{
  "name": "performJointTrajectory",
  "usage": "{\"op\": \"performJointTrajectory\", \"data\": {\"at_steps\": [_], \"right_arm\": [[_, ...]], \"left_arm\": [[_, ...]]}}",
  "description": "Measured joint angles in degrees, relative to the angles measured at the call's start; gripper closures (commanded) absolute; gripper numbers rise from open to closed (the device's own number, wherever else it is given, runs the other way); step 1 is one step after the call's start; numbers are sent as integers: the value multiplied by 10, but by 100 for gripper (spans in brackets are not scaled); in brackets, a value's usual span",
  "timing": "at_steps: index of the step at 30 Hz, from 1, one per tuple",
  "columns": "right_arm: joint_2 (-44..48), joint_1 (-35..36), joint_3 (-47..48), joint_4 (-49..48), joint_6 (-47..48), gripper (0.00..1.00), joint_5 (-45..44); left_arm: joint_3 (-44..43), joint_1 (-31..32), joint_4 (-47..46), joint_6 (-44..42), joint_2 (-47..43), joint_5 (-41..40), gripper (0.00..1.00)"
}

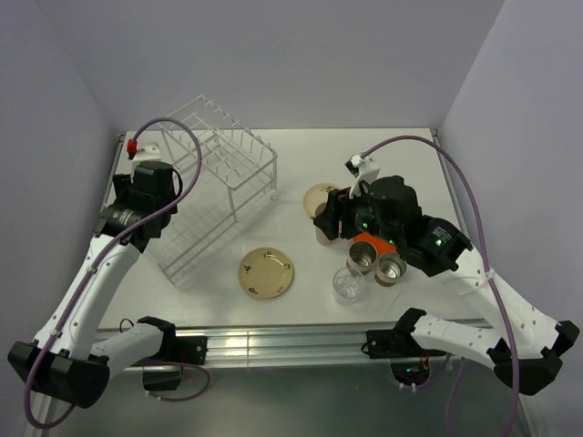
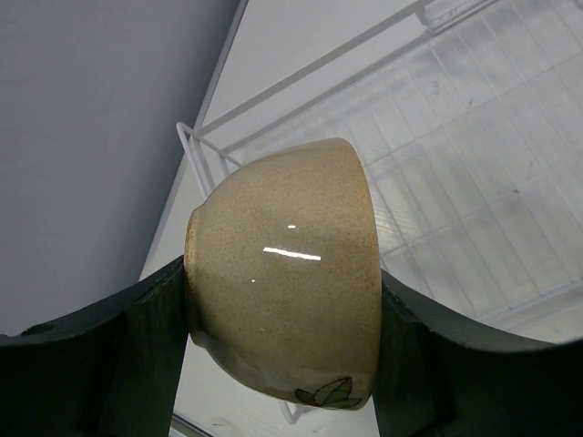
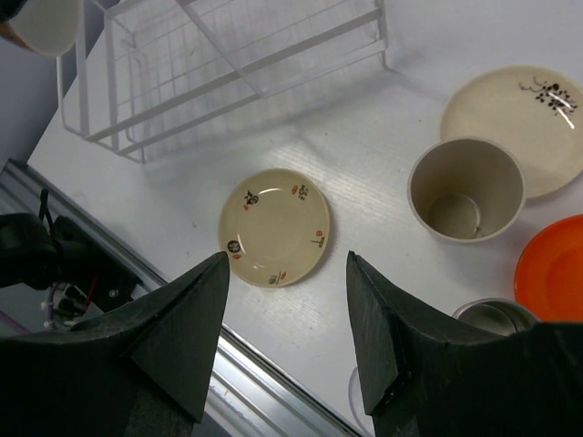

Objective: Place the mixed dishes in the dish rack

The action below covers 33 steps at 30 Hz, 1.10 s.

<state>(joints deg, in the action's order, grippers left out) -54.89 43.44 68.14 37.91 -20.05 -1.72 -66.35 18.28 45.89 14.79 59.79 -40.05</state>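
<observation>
My left gripper (image 2: 282,287) is shut on a beige bowl (image 2: 291,264) with a leaf motif, held on its side above the white wire dish rack (image 2: 474,146). From above, that gripper (image 1: 146,196) hangs over the dish rack's (image 1: 219,168) left part. My right gripper (image 3: 287,264) is open and empty above the table, near a tall beige cup (image 3: 465,188). A small cream plate (image 3: 273,226) with motifs lies in front of the rack. Another cream plate (image 3: 519,114), an orange plate (image 3: 551,269) and a metal cup (image 3: 492,316) are to the right.
Two metal cups (image 1: 363,258) (image 1: 391,268) and a clear glass (image 1: 348,285) stand close together near the table's front edge. Walls close in the table on the left, back and right. A metal rail (image 1: 273,341) runs along the near edge.
</observation>
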Motion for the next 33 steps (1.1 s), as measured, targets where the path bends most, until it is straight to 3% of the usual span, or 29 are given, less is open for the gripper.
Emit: {"op": "performJointTrajectory", "data": {"at_steps": [9, 17, 33], "right_arm": [[4, 0, -24, -17, 0, 39, 33], [11, 0, -24, -20, 4, 39, 40], [25, 0, -30, -28, 4, 39, 47]], "left_arm": [[18, -19, -52, -85, 86, -8, 100], [100, -23, -118, -173, 86, -31, 100], [121, -44, -235, -278, 136, -32, 100]]}}
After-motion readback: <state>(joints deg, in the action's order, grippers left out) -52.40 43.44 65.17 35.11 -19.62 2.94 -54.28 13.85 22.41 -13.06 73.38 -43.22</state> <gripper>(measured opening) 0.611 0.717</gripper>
